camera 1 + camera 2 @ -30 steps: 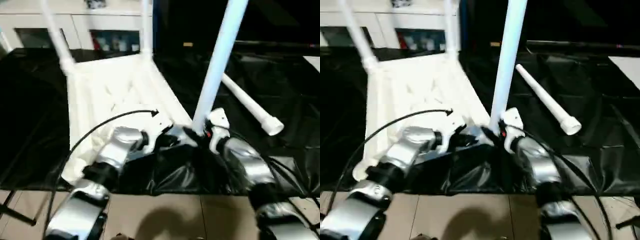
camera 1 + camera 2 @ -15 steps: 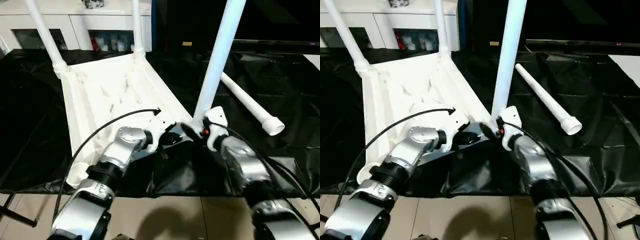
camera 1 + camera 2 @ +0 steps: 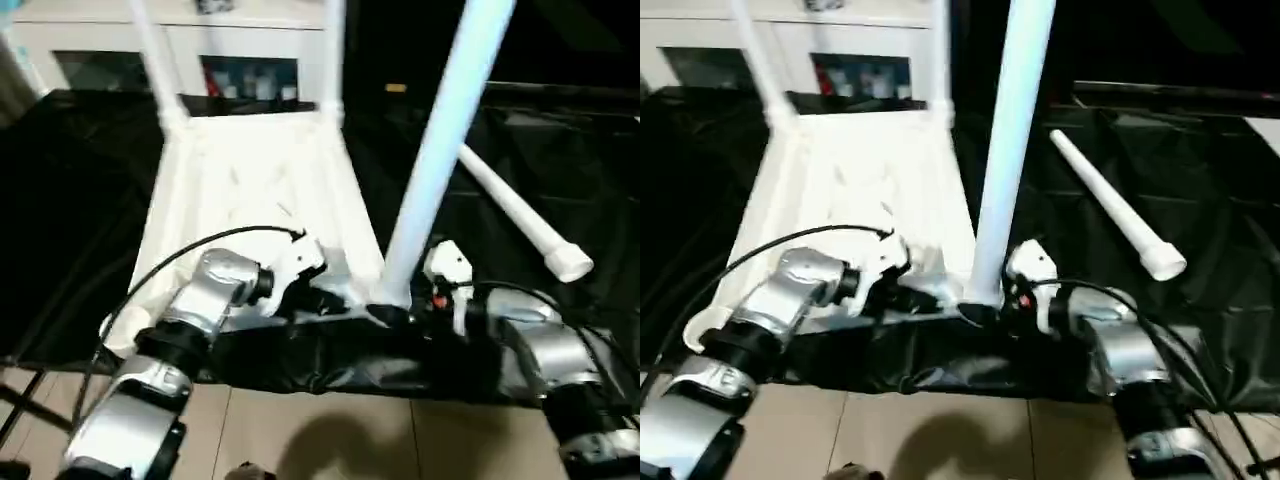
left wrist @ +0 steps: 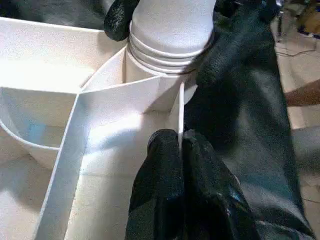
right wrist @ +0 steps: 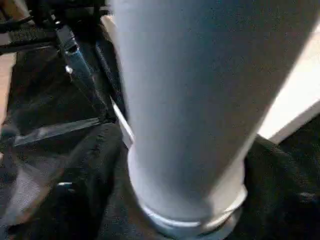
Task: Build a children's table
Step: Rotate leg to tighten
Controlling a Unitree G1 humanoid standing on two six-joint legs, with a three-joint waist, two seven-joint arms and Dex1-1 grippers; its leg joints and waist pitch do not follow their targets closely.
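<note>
upright leg [image 3: 440, 160] top cut off, socket [image 3: 385, 312] hidden behind fingers

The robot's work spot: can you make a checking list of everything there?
Surface: black plastic sheet, wrinkled, over the work area.
Job's things: white plastic tabletop lies underside up; two white tube legs stand at far corners; a third white tube leg stands in the near corner socket; a fourth lies loose on the sheet.
Clutter: nothing seen.
Grippers: left gripper pinches a tabletop rib, fingers shut; right gripper fingers sit either side of the third leg's base.
Cables: black cable arcs over the left arm.
Surroundings: white glass-door cabinet behind; tiled floor in front.
</note>
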